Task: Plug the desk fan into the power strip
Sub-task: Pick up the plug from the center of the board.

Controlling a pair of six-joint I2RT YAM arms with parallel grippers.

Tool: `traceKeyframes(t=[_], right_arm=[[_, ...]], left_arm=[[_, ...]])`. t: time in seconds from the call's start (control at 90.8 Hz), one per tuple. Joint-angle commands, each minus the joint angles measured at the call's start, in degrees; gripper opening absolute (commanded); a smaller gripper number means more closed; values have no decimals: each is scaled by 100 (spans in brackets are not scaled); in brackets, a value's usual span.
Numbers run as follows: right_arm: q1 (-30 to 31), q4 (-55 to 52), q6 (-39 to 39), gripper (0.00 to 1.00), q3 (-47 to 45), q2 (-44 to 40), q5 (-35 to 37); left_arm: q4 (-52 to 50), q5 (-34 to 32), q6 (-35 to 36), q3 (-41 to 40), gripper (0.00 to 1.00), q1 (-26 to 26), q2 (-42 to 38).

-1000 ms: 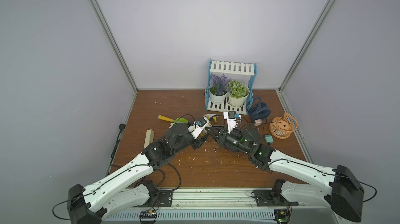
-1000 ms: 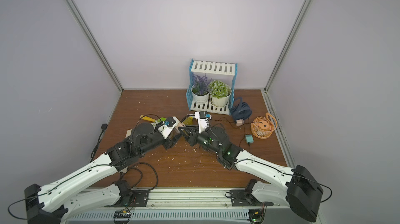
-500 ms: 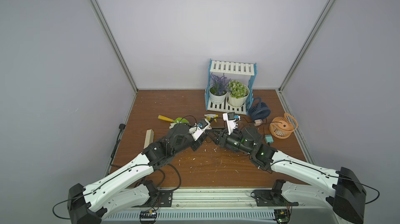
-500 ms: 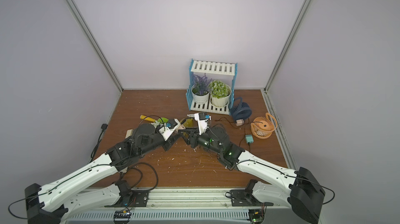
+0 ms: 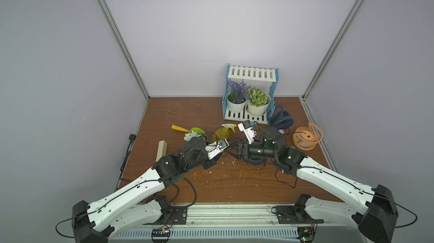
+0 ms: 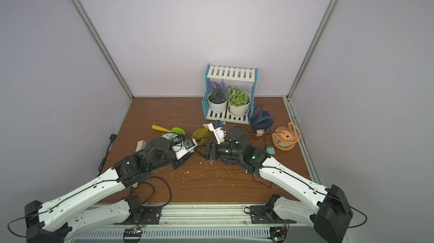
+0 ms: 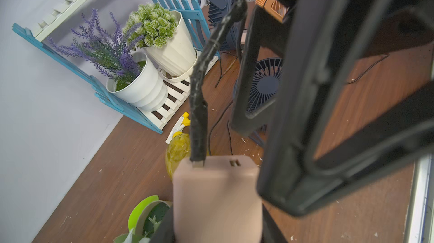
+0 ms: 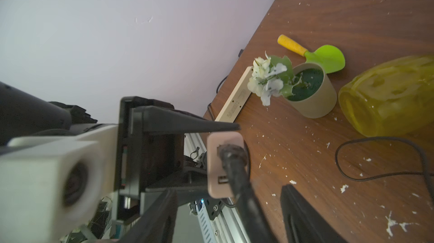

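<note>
Left pincer (image 8: 222, 153) clamped on adapter (image 7: 216, 195), right pincer (image 8: 229, 190) apart around its cable (image 7: 199, 89); strip (image 8: 234, 98) lies well apart by left wall (image 5: 58, 89), so I should carry it over cable-slack, square to a socket.

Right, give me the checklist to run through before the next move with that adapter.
1. Grip: ok, the left gripper clamps the pink adapter.
2. Plug: ok, the black cable sits in the adapter.
3. Other arm: ok, the right gripper is open, though the cable runs between its jaws.
4. Sockets: cannot tell, the power strip shows only a printed face.
5. Prongs: cannot tell, hidden.
6. Position: not ok, adapter and strip lie well apart.
</note>
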Motion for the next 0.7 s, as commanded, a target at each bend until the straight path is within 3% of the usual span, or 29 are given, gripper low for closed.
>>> traceKeyframes(t=[0.0, 0.319, 0.594, 0.694], right_arm=[[-18, 231, 166, 65, 25, 141, -424], [-74, 895, 535, 54, 59, 518, -712], [-136, 1229, 742, 39, 8, 759, -826], [-164, 1218, 768, 39, -2, 772, -866]], left_arm=[[43, 253, 106, 137, 32, -60, -59], [5, 528, 180, 48, 32, -68, -75], [-66, 554, 258, -46, 31, -65, -49], [-102, 415, 336, -68, 31, -66, -23]])
